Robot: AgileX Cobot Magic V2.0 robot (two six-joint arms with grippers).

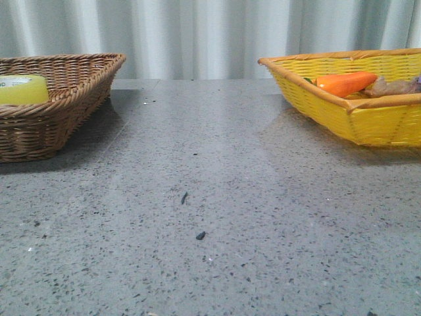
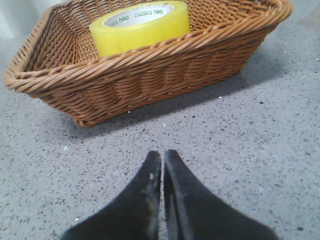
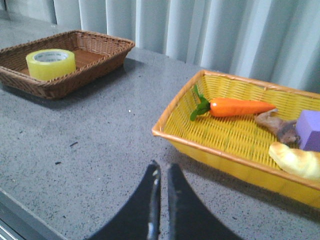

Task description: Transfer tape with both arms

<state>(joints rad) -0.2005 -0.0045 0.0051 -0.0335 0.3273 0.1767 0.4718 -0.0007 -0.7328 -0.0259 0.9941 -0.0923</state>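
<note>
The yellow tape roll [image 1: 23, 89] lies flat in the brown wicker basket [image 1: 72, 99] at the far left of the table. It also shows in the left wrist view [image 2: 142, 27] and in the right wrist view [image 3: 51, 63]. My left gripper [image 2: 163, 156] is shut and empty, low over the table in front of the brown basket [image 2: 150, 75]. My right gripper [image 3: 164, 169] is shut and empty, above the table just short of the yellow basket [image 3: 210, 150]. Neither gripper shows in the front view.
The yellow basket [image 1: 368, 118] at the far right holds an orange carrot [image 1: 345, 83], and in the right wrist view a brown root [image 3: 275, 125], a purple block [image 3: 310, 130] and a pale bread-like piece [image 3: 297, 160]. Small dark specks [image 1: 200, 235] lie on the grey table. A curtain hangs behind.
</note>
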